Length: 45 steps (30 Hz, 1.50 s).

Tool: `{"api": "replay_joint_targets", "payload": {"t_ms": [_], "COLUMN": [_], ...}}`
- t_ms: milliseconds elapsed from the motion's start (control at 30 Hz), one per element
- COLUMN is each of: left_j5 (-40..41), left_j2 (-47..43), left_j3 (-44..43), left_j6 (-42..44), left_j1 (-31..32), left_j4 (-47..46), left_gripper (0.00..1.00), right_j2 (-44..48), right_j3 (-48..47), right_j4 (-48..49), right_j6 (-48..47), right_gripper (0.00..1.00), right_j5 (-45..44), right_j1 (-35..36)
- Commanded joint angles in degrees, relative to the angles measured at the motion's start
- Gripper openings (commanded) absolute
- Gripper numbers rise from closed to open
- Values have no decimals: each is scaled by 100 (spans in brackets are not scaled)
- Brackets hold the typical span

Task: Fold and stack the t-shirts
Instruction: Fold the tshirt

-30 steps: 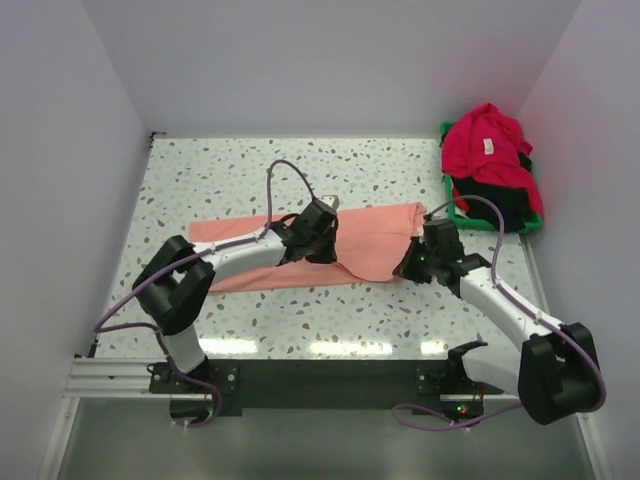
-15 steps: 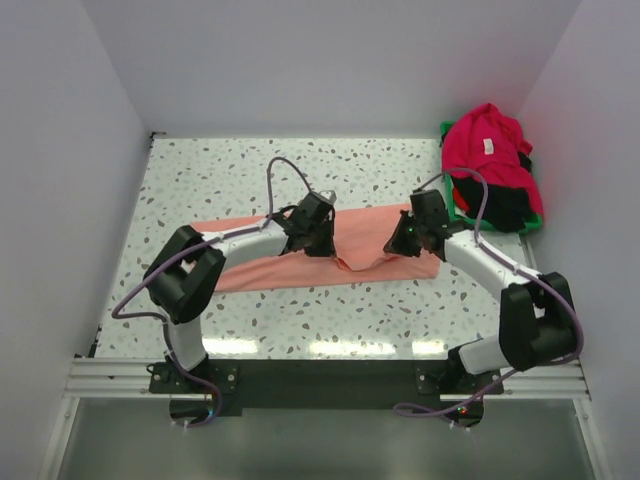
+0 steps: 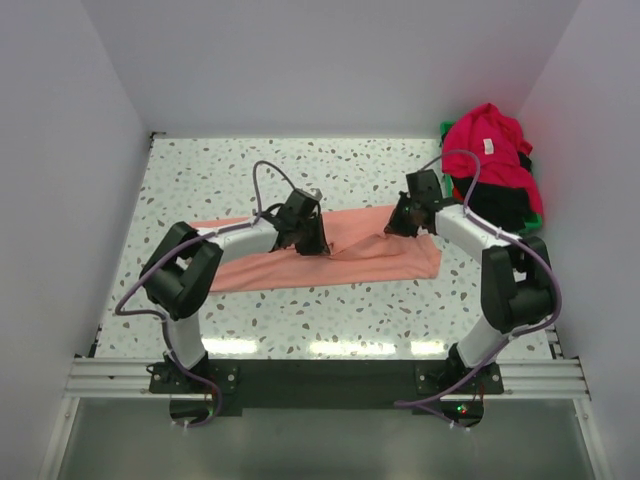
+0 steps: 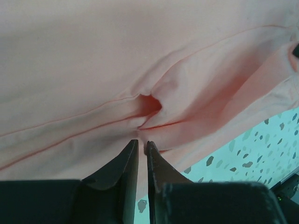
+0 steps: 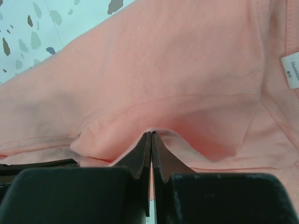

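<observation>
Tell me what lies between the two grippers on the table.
Only the salmon-pink t-shirt: its rumpled cloth runs from the left gripper to the right gripper, with no other object between. The top view shows this.

Under the left claw (image 4: pixel 141 142), whose fingers (image 4: pixel 124 168) are matt black plastic, the salmon-pink cloth t-shirt (image 4: pixel 93 56) is soft, matt and creased. Right of the right claw (image 5: pixel 151 134), a crimson red cloth shirt (image 3: pixel 485 140) and a black cloth shirt (image 3: pixel 505 205) look equally matt, heaped on a glossy green plastic bin (image 3: pixel 458 214). The speckled stone-look table top (image 3: pixel 200 170) is smooth and faintly shiny.
</observation>
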<state>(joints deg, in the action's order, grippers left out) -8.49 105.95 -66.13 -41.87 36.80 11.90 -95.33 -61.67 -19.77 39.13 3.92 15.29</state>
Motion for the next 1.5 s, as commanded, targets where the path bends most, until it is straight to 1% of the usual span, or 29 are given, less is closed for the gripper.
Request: {"api": "replay_joint_targets", "payload": {"t_ms": [0,33,67,100,167,233,267,333,367,433,500,533,567,600,633,667,733,767,933,1067,1267,1333,1433,1467], "left_j5": [-249,-267,-302,-311,-311,-285,-267,-92,152,365,681,795,831,1127,1243,1419,1560,1718,1991,2027,2027,1939,1799,1711], "left_j2": [-268,-303,-329,-390,-478,-672,-751,-953,-1014,-1199,-1278,-1279,-1296,-1305,-1314,-1323,-1384,-1419,-1411,-1218,-1015,-1024,-1129,-1199], "left_j3": [293,346,381,434,478,531,531,452,408,338,268,250,250,302,346,398,609,671,1163,1505,1822,1902,2069,2182], "left_j6": [-181,-190,-199,-199,-190,-146,-120,20,90,222,371,424,451,495,504,504,495,487,381,328,250,162,-189,-521], "left_j1": [-120,-172,-190,-234,-269,-331,-348,-384,-392,-401,-410,-410,-401,-410,-401,-401,-410,-401,-401,-366,-199,-173,-41,46], "left_j4": [-381,-399,-451,-452,-478,-487,-452,-356,-155,57,233,434,514,585,690,717,735,743,595,331,-56,-170,-328,-364], "left_gripper": [18,21,29,33,40,45,50,53,56,58,58,58,56,54,51,46,41,40,31,29,28,27,27,27], "right_j2": [-47,-65,-108,-135,-196,-214,-223,-136,-65,181,434,515,602,664,682,665,438,349,-108,-608,-1417,-1838,-2480,-2647], "right_j3": [-205,-214,-223,-231,-266,-328,-363,-425,-399,-293,-127,-56,23,110,129,138,59,24,-170,-380,-1048,-1487,-2268,-2505], "right_j4": [113,131,140,149,175,201,184,114,96,70,61,87,79,70,35,26,-35,-53,17,17,-141,-272,-474,-510], "right_j6": [77,77,77,77,68,42,33,-55,-107,-178,-292,-327,-371,-380,-398,-433,-433,-433,-424,-442,-643,-810,-1012,-1222], "right_gripper": [1,3,3,5,10,16,20,25,33,37,42,42,44,46,47,47,47,47,47,47,47,47,47,47], "right_j5": [-111,-111,-102,-76,-50,-32,-32,-76,-137,-356,-375,-479,-576,-716,-1005,-1164,-1323,-1324,-1289,-1245,-1324,-1411,-1517,-1526], "right_j1": [-114,-131,-175,-193,-245,-324,-342,-360,-360,-360,-308,-185,-80,52,332,465,693,730,818,818,818,818,818,818]}}
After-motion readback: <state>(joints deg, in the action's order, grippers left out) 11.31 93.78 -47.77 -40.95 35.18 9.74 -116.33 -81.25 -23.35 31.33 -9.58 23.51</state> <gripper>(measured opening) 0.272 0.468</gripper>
